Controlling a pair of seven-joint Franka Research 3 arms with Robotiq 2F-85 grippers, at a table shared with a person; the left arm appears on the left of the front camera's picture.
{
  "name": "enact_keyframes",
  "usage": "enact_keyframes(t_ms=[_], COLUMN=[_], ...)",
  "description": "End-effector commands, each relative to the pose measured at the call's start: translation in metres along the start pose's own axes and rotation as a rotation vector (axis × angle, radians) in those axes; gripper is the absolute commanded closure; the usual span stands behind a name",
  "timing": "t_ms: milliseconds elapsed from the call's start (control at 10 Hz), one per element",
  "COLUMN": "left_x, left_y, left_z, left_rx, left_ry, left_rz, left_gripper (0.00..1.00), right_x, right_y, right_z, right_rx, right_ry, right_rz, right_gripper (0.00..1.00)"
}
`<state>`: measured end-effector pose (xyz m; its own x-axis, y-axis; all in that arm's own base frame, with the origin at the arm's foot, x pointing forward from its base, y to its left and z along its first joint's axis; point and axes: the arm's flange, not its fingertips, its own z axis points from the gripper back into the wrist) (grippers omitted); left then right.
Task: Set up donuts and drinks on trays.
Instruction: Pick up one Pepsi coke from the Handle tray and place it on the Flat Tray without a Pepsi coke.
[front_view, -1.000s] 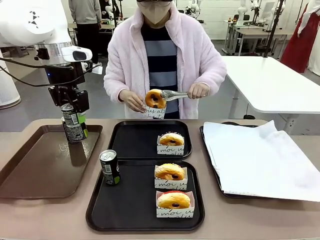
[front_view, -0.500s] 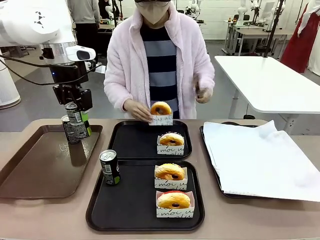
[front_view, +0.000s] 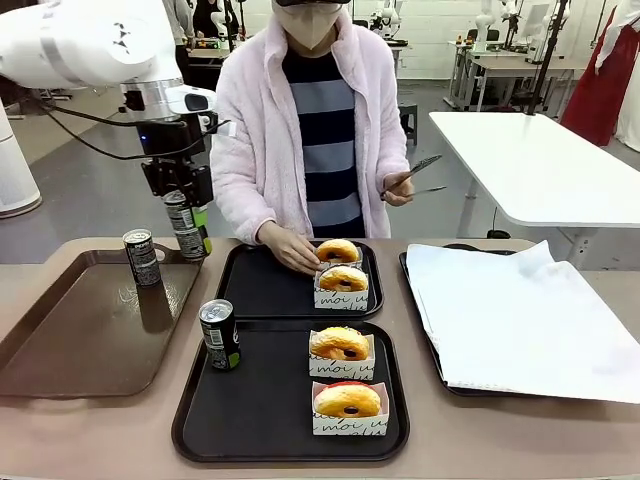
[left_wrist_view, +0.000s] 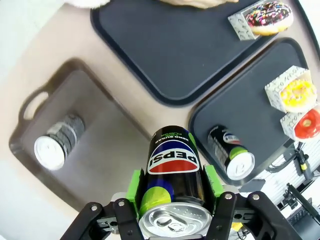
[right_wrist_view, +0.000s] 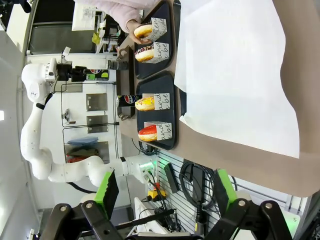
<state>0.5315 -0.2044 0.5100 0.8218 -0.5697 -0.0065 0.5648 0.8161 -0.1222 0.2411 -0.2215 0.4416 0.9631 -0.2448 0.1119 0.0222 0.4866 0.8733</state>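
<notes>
Since a second ago the left gripper (front_view: 187, 228) has carried its already lifted can (front_view: 186, 226) toward the far black tray (front_view: 260, 285), leaving another can (front_view: 141, 257) standing on the brown tray; the person's hand (front_view: 296, 250) has brought a sleeved donut (front_view: 337, 250) down onto that far tray behind the one already there (front_view: 342, 279). The jaws are clenched on the can, held upright above the tabletop (front_view: 500, 440). The near black tray (front_view: 260, 410) already holds a can (front_view: 219, 335) and two donuts. The drink delivery to the far tray seems in hand; next comes lowering onto its bare left part, clear of the hand. The right gripper's (right_wrist_view: 162, 192) jaws are spread, holding nothing.
</notes>
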Motion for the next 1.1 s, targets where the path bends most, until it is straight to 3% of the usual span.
enact_keyframes(t_ms=[0, 400, 1000], left_x=[0.03, 0.068, 0.093], left_y=[-0.001, -0.011, -0.021], left_z=[0.001, -0.022, -0.098], left_rx=[-0.017, 0.009, 0.024], left_ry=[-0.01, -0.007, 0.005], left_rz=[-0.032, -0.071, -0.072], left_gripper=[0.41, 0.41, 0.41], right_x=[0.001, 0.001, 0.001], right_y=[0.0, 0.0, 0.0], right_z=[0.001, 0.001, 0.001], right_rx=[0.023, 0.023, 0.023], right_ry=[-0.013, -0.013, -0.013], right_rz=[0.018, 0.018, 0.018], right_gripper=[0.0, 0.0, 0.0])
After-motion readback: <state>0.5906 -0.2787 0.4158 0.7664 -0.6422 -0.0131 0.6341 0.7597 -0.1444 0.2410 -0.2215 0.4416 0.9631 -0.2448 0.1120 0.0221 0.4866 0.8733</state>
